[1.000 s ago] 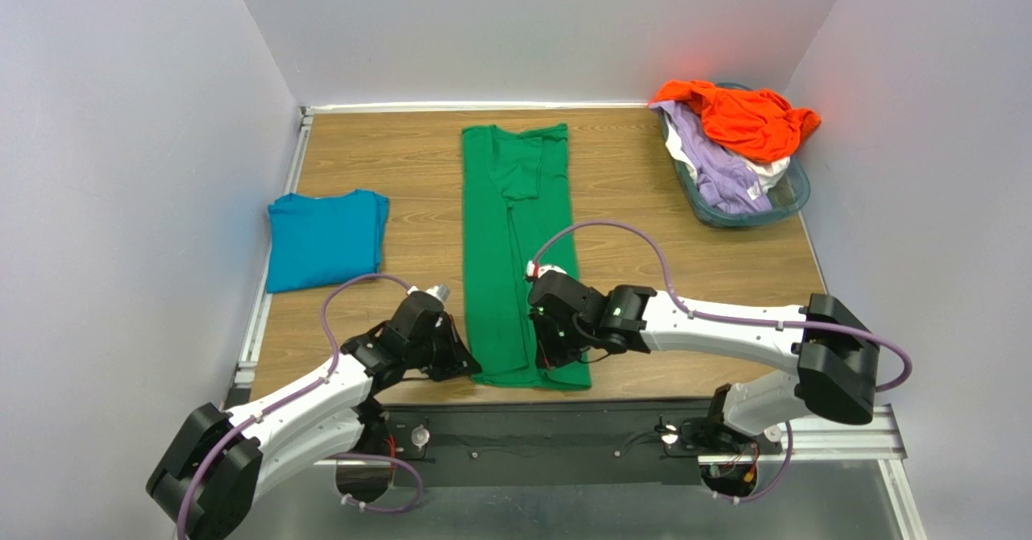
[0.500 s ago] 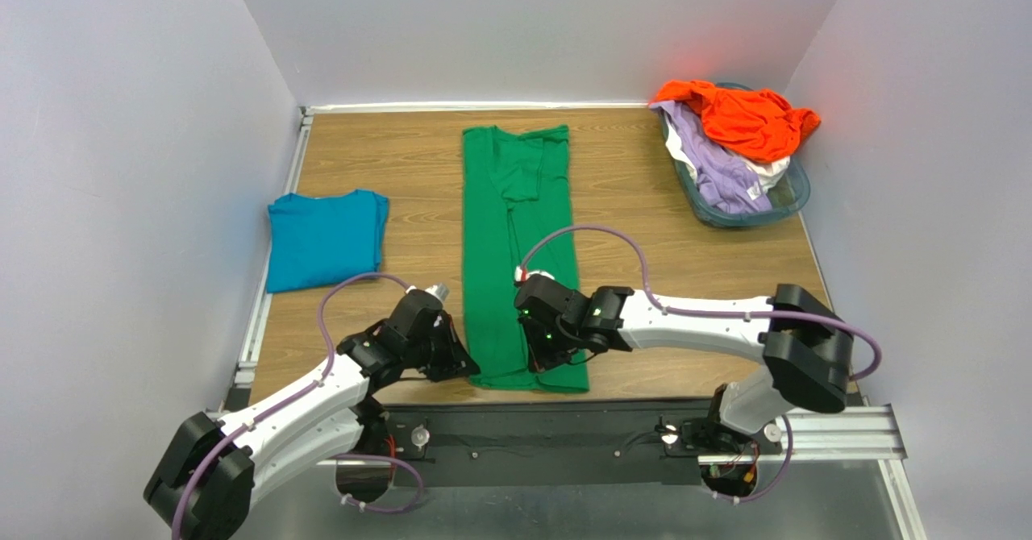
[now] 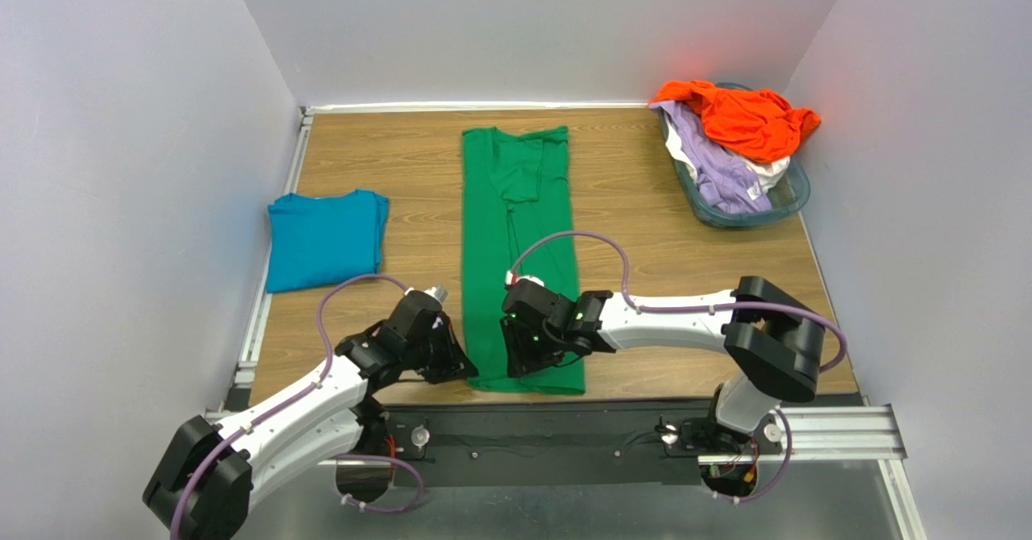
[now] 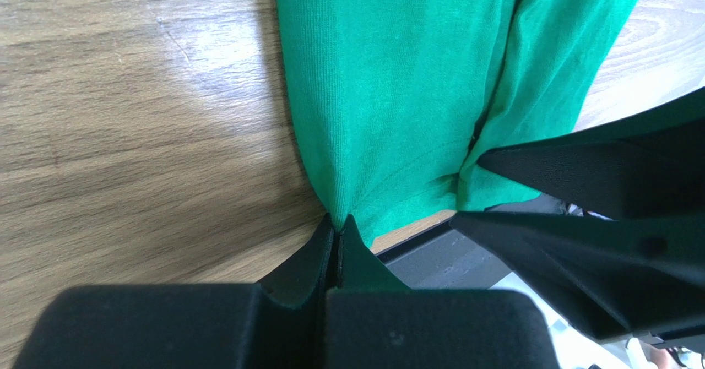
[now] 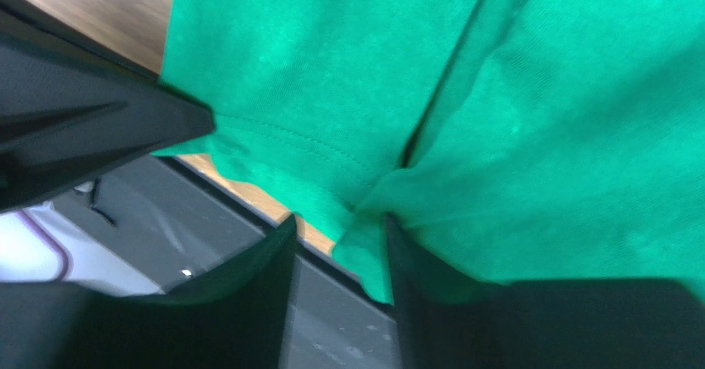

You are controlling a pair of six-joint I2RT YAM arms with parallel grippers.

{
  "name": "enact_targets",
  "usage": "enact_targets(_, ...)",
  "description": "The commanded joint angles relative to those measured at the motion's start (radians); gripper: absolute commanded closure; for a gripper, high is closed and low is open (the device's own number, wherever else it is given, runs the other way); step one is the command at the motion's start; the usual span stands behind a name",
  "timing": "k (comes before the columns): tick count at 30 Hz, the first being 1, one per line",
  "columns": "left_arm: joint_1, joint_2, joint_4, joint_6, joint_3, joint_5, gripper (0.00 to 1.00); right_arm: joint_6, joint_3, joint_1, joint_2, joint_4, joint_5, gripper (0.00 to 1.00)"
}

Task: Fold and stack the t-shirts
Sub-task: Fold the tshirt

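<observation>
A bright green t-shirt (image 3: 515, 226) lies folded into a long strip down the middle of the table. My left gripper (image 3: 466, 371) (image 4: 338, 220) is shut on the near-left corner of the green t-shirt (image 4: 397, 80) at the hem. My right gripper (image 3: 523, 353) (image 5: 339, 224) is at the same near hem, just right of the left one. Its jaws stand apart, with the edge of the green t-shirt (image 5: 463, 80) draped between them and against the right finger. A folded teal-blue t-shirt (image 3: 321, 238) lies at the left.
A clear bluish basket (image 3: 787, 196) at the back right holds an orange t-shirt (image 3: 741, 117), a lavender one (image 3: 715, 165) and a white one (image 3: 766, 168). White walls close in three sides. The black mounting rail (image 3: 606, 425) runs just below the near table edge.
My right gripper has slid left along the near hem toward the left gripper, and the hem's near-right corner has shifted left with it. The left arm has held still.
</observation>
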Motion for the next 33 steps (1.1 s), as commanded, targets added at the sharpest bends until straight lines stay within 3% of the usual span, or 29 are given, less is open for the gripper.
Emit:
enact_targets(1, -0.005, -0.015, -0.029, 0.002, 0.022, -0.017, 1.0, -0.001, -0.004, 0.01, -0.044, 0.021, -0.04, 0.41)
enact_targets(4, -0.007, -0.016, -0.034, 0.0, 0.022, -0.018, 1.0, -0.004, -0.024, 0.01, -0.113, 0.02, -0.052, 0.32)
enact_targets(5, -0.007, -0.016, -0.035, 0.0, 0.022, -0.018, 1.0, -0.007, -0.027, 0.01, -0.131, 0.018, -0.051, 0.22)
enact_targets(6, -0.007, -0.013, -0.034, -0.001, 0.022, -0.02, 1.0, -0.012, -0.036, 0.01, -0.147, 0.015, -0.048, 0.04)
enact_targets(7, -0.005, -0.012, -0.034, -0.001, 0.022, -0.021, 1.0, -0.007, -0.042, 0.01, -0.168, 0.012, -0.034, 0.0)
enact_targets(11, -0.005, 0.001, -0.031, -0.001, 0.022, -0.025, 1.0, 0.06, -0.078, 0.01, -0.255, -0.064, 0.118, 0.0)
enact_targets(19, -0.007, -0.016, -0.052, -0.009, 0.026, -0.035, 1.0, 0.2, -0.174, 0.007, -0.392, -0.243, 0.255, 0.02)
enact_targets(25, -0.005, -0.001, -0.052, -0.009, 0.025, -0.034, 1.0, 0.324, -0.268, 0.005, -0.515, -0.319, 0.288, 0.14)
enact_targets(29, -0.005, 0.001, -0.051, -0.007, 0.025, -0.032, 1.0, 0.378, -0.317, 0.004, -0.55, -0.318, 0.316, 0.34)
enact_targets(33, -0.007, 0.002, -0.046, -0.006, 0.023, -0.031, 1.0, 0.39, -0.326, 0.002, -0.515, -0.318, 0.33, 0.37)
